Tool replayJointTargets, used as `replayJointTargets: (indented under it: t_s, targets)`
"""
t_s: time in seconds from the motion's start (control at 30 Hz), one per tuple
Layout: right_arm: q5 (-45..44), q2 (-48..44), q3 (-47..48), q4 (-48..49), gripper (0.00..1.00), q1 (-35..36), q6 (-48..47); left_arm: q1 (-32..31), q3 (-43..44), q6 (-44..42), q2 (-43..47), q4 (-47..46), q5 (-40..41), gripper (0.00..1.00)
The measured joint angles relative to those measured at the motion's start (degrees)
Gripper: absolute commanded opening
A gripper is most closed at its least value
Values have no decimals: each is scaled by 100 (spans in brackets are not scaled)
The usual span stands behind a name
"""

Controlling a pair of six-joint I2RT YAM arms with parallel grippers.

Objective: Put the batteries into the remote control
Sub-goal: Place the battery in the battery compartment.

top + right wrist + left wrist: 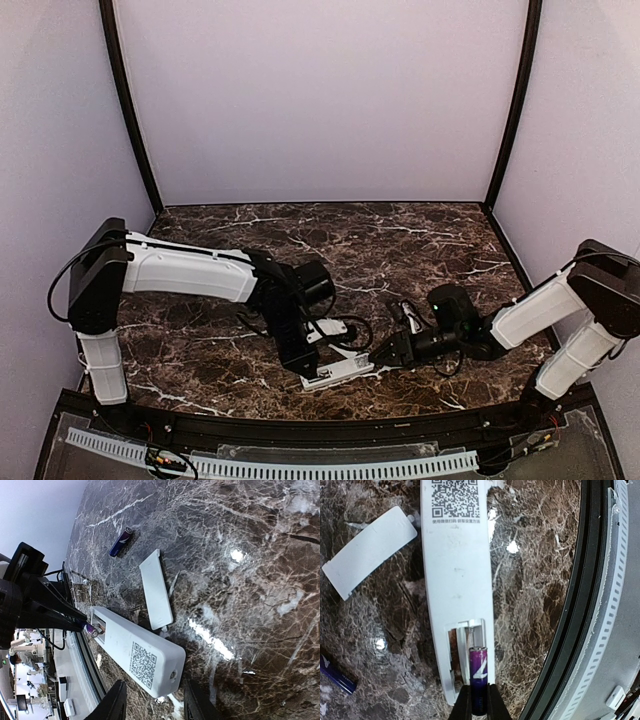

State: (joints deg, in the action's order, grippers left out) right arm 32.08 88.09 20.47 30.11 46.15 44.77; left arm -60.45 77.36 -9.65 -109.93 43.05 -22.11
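Observation:
The white remote control (457,580) lies back-up on the marble, showing a QR code and an uncovered battery recess (465,645) at its near end. My left gripper (479,695) is shut on a purple battery (479,667), whose front end sits in the right slot of the recess. A second battery (337,676) lies loose on the table to the left. In the right wrist view, my right gripper (156,692) stands open around the remote's (135,655) other end, with gaps on both sides. From above, both grippers (312,375) (385,357) meet at the remote (345,367).
The separate white cover plate (370,550) lies on the marble beside the remote, also seen as the cover plate (156,590) in the right wrist view. The loose battery (121,541) is beyond it. A black rail and a perforated white strip (615,605) edge the table close to the remote.

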Motion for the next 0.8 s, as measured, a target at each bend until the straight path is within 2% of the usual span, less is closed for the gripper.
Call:
replayJointTargets:
  t_s: [0.8]
  targets:
    - [22,146,0,295,35,66,101,0,426,345,-492,232,-175,4]
